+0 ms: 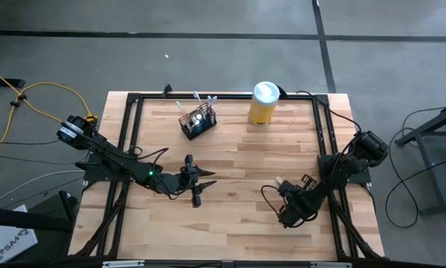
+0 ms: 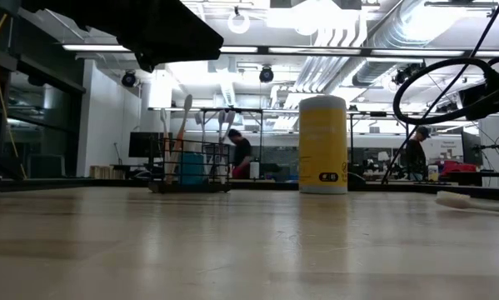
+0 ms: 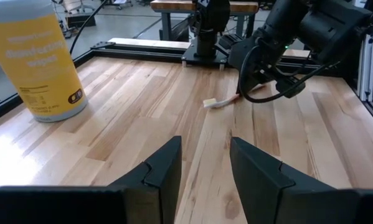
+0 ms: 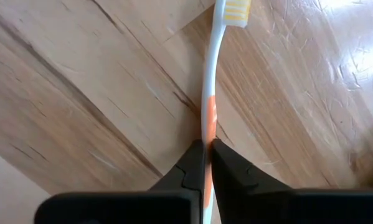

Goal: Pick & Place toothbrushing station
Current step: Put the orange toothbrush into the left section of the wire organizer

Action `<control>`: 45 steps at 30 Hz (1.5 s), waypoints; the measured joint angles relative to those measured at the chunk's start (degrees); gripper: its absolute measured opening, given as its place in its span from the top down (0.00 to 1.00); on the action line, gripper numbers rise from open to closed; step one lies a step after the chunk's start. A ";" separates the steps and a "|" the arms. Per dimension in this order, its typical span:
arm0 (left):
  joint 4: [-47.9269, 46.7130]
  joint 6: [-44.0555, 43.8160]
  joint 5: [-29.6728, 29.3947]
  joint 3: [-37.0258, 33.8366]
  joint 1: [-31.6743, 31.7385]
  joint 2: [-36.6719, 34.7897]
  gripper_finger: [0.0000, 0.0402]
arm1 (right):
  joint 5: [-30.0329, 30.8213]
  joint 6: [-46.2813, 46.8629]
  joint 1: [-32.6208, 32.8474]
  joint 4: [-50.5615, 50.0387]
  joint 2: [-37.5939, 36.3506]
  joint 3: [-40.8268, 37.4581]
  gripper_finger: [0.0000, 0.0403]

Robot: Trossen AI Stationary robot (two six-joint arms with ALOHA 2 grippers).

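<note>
Pinching a white plastic toothbrush with an orange grip [image 4: 210, 93] by its handle, the right claw [image 4: 206, 163] is sitting low over the front right part of the light wooden plank desk [image 1: 230, 223], its two dark fingers [image 4: 187, 169] pressed together on the slim shaft. The brush's yellow-and-white bristle head is pointing away from the claw, and in the left wrist view the brush is lying on the boards with only its head end poking out from under the right arm. The left claw [image 3: 205, 171] is hovering near the desk's middle with its dark fingers apart and nothing between them. The small black wire-mesh holder [image 1: 198, 122] is standing at the back of the desk, left of centre, with several brushes standing upright in it. A yellow cylindrical canister with a white lid [image 1: 263, 103] is standing to the holder's right, well apart from it. Beyond the desk, two people are showing in the room behind.
</note>
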 joint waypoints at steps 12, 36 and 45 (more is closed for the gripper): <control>0.02 0.00 -0.02 0.00 0.00 0.00 0.67 | -1.09 -1.14 -0.30 3.08 -0.18 -1.54 0.91; 0.26 0.04 -0.15 0.00 -0.20 0.00 0.67 | 0.16 -3.04 -1.29 6.28 -2.91 -5.08 0.98; 0.26 0.04 -0.20 0.00 -0.20 0.00 0.67 | 8.22 -3.23 -1.40 7.91 -7.35 -5.28 0.99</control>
